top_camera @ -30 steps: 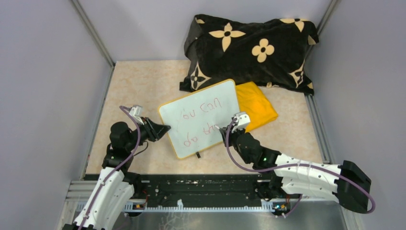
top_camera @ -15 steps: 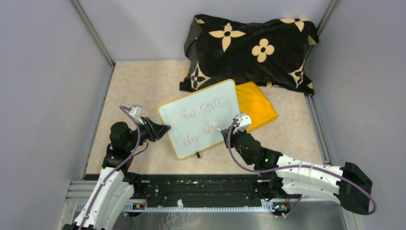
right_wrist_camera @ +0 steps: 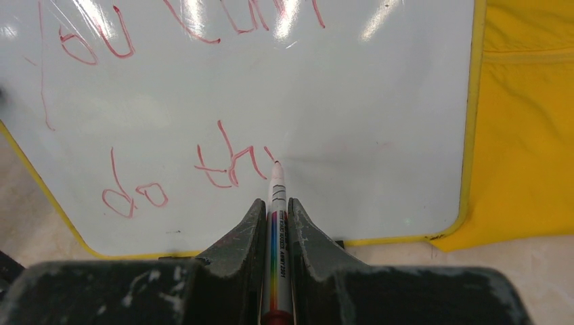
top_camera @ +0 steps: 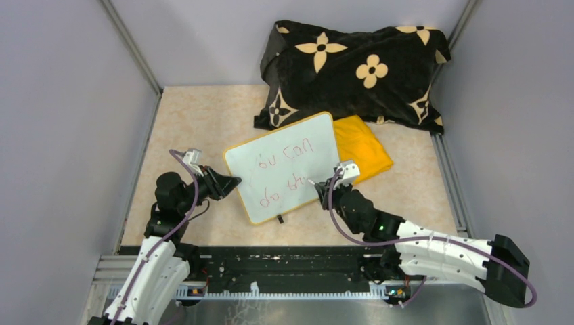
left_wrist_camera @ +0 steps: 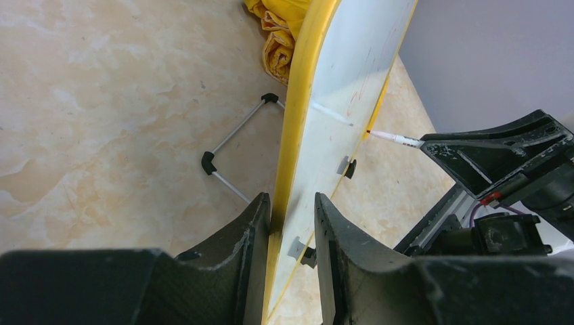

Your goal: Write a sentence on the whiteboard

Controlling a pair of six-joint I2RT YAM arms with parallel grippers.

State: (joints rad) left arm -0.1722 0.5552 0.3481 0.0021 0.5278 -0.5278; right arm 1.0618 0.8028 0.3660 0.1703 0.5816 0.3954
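Whiteboard mid-table, right edge beside the folded yellow cloth. Left arm reaches in low from the left; left gripper is clamped narrow on the board's yellow rim. Right arm stretches forward, wrist angled down; right gripper pinches a white marker, tip at the red sentence, just right of "th".

We looked down from high at the near edge; both close wrist views shared the whiteboard, left along its edge, right onto its face.
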